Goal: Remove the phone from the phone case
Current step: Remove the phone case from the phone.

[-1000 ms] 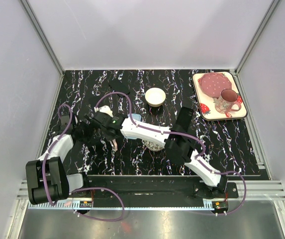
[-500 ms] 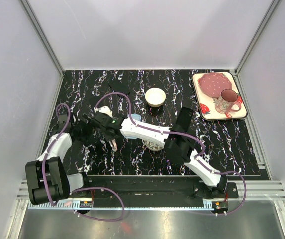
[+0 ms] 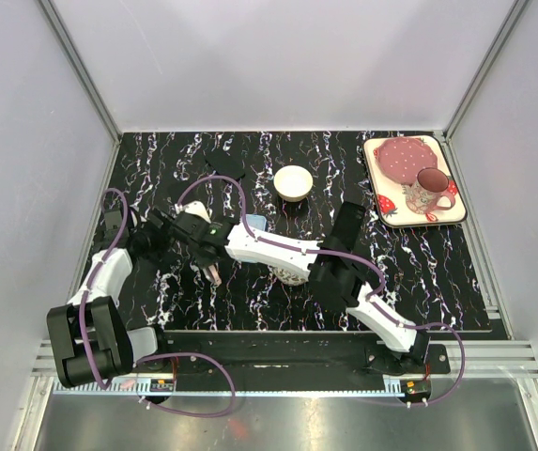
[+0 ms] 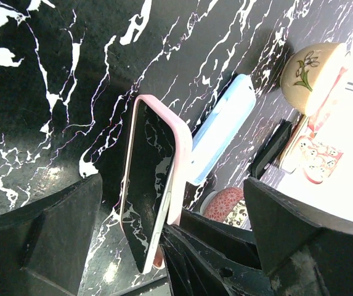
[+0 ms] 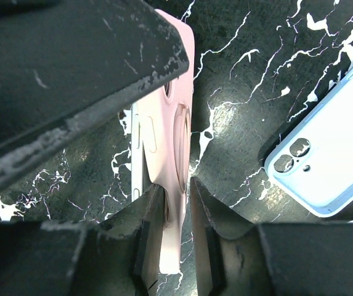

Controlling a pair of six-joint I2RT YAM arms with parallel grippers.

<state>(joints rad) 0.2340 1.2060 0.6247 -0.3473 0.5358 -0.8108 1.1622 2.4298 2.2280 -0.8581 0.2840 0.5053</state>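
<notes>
Seeing the right tool (image 5: pixel 177 200) pinching the pink phone case (image 5: pixel 179 123), tipped up on edge just beside the blue case (image 5: pixel 330 160). Got the phone (image 4: pixel 148 179) seated inside, screen facing away from the blue case. Spotting the left tool (image 4: pixel 171 185) gaping wide, gripping nothing.

The tabletop (image 3: pixel 438 282) under the left fingers (image 4: pixel 47 246) is glossy black stone-look laminate veined in white and faint purple. Well beyond the fingers rises a plain pale grey back wall (image 3: pixel 278 66), met by matching side walls (image 3: pixel 15 188) at slanting aluminium corner posts (image 3: pixel 83 70). Behind the fingers, a ribbed metal rail (image 3: pixel 494 352) edges the tabletop, with a brushed steel sheet (image 3: pixel 344 423) below it. The light is even and soft.
</notes>
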